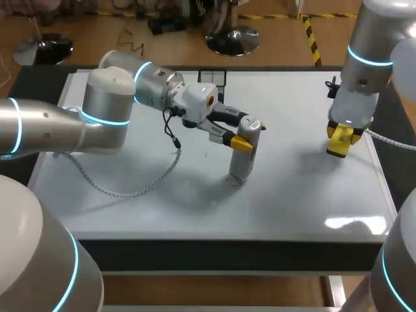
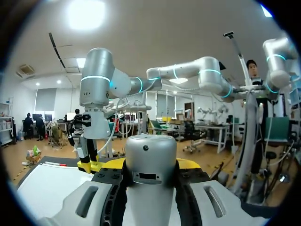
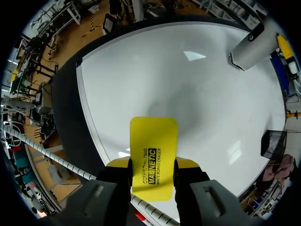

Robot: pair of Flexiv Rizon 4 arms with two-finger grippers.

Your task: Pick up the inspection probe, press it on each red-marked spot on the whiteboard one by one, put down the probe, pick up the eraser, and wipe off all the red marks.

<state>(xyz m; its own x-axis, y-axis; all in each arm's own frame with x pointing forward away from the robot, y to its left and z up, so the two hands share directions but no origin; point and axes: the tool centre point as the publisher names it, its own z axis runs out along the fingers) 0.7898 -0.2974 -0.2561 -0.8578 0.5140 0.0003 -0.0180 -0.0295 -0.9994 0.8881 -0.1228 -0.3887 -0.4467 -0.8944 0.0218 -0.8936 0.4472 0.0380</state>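
One whiteboard [image 1: 312,208] is counted. Two arms are seen over it, the left arm [image 1: 58,123] and the right arm [image 1: 364,71]. Two grippers are counted with them, the left gripper [image 1: 246,135] and the right gripper [image 3: 153,167]. One inspection probe [image 1: 243,159] is counted near the whiteboard's middle, one yellow eraser [image 3: 154,139] over its right side, and one black mesh basket [image 1: 212,77] at its far edge. Red marks cannot be counted.

A black mesh basket [image 1: 212,78] stands at the far edge of the dark desk [image 1: 195,252], near that edge's middle. Its contents cannot be determined.
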